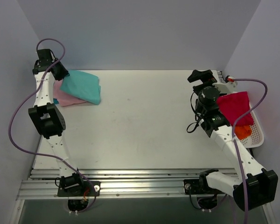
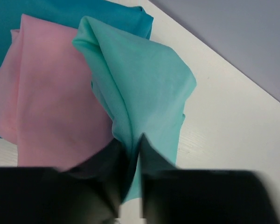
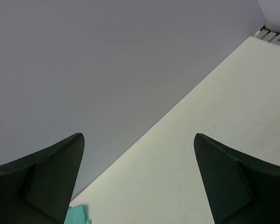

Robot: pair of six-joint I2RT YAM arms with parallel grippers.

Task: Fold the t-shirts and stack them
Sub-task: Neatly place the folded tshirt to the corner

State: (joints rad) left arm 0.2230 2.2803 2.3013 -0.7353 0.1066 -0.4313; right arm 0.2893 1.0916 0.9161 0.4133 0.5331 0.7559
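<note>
Pinching left pincer: jaws almost together, nipping a raised fold of the mint green t-shirt; the cloth rises in a peak into the narrow slot between the dark fingers.
right pincer: spread wide with nothing between its fingers, aimed across the bare table at the back wall.
left arm: stretched up the table's left edge to its far left corner, wrist tipped down over the pile.
right arm: angled up along the table's right edge, wrist held high above the surface.
mint green t-shirt: top of the pile at the table's far left corner; soft, creased, folded.
pale pink t-shirt: under the mint one, sticking out towards the table's left edge; smooth, loosely folded.
teal blue t-shirt: bottom layer, showing past the pink one.
crimson t-shirt: loose and rumpled, draped over the white basket at the table's right edge.
orange t-shirt: in that basket, only a patch showing below the crimson cloth.
white basket: slotted plastic, rounded corners.
table: matte white, flat.
</note>
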